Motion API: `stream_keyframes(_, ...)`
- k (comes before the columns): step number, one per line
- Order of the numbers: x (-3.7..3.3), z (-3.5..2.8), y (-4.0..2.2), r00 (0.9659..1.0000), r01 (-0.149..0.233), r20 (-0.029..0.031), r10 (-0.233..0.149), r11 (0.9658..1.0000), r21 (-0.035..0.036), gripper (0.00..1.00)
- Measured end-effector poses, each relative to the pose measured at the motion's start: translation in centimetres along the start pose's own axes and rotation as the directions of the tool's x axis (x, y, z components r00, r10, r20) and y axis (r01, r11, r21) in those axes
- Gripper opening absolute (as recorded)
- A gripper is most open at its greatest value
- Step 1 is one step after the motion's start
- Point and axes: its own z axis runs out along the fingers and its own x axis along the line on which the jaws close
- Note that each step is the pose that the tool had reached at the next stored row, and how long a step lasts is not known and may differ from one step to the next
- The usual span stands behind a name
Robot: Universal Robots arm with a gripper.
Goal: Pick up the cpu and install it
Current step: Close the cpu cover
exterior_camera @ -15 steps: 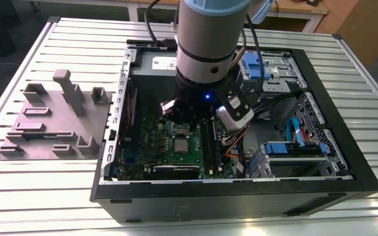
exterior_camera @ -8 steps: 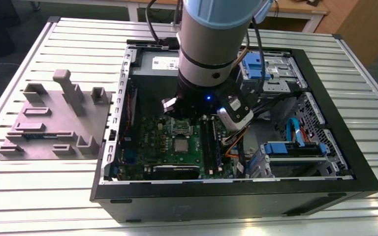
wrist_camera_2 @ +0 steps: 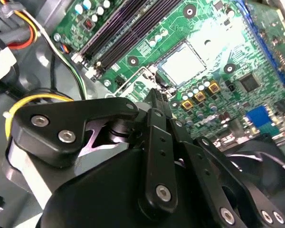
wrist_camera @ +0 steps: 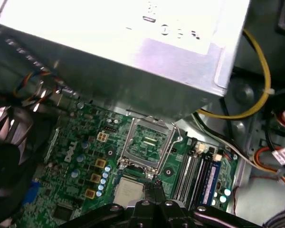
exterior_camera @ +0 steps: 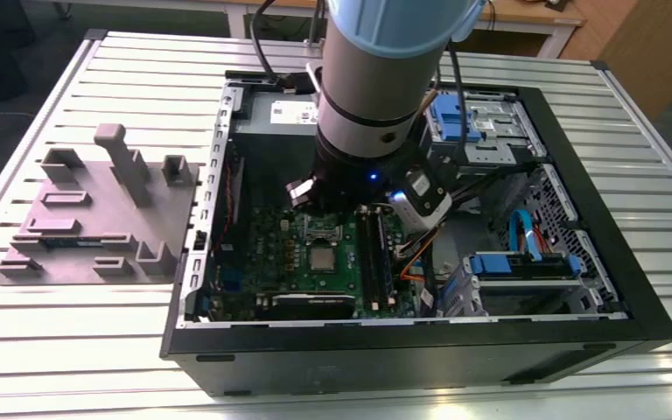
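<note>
The arm [exterior_camera: 371, 79] reaches down into an open PC case [exterior_camera: 430, 341] lying on its side on a slatted metal table [exterior_camera: 80, 350]. The cpu [exterior_camera: 319, 260] sits flat on the green motherboard [exterior_camera: 272, 254], w/ its silver top up, just at 6 o'clock of the open socket frame [exterior_camera: 318, 229] in the exterior view. In the second wrist view the cpu [wrist_camera_2: 180, 64] shows bright, square, lying in the board beside the long black memory slots [wrist_camera_2: 114, 28]. In the first wrist view it [wrist_camera: 126, 192] lies next to the raised socket frame [wrist_camera: 147, 145], partly behind the black finger links.

The gripper [wrist_camera_2: 156, 95] hangs over the board; its thin fingertips [wrist_camera: 154, 187] look pressed together, no gap between them, nothing held. Tips sit just beside the cpu's edge; can't tell if they touch it.

Grey power-supply box [wrist_camera: 133, 52] stands at the board's far side, yellow cable [wrist_camera: 256, 95] looping beside it. Blue drive caddies [exterior_camera: 523, 267] sit at approx 3 o'clock of the board in the exterior view. A grey fixture block [exterior_camera: 91, 219] w/ upright posts rests on the table at 9 o'clock of the case, well apart from the arm.
</note>
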Motion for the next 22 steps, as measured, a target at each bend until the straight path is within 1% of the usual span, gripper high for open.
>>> stream_keyframes(1,0.01,0.00,0.00,0.9999,0.011,-0.0019,-0.011,0.9999,-0.0002,0.10)
stream_keyframes(2,0.01,0.00,0.00,0.9999,0.015,-0.0023,-0.015,0.9999,-0.0004,0.10)
stream_keyframes(17,-0.04,0.01,-0.02,0.9998,0.018,-0.0028,-0.018,0.9998,-0.0008,0.10)
stream_keyframes(19,-0.10,0.02,-0.04,0.9995,0.030,-0.0046,-0.030,0.9995,-0.0013,0.10)
stream_keyframes(22,-0.11,0.03,-0.04,0.9971,0.075,-0.0118,-0.075,0.9972,-0.0029,0.10)
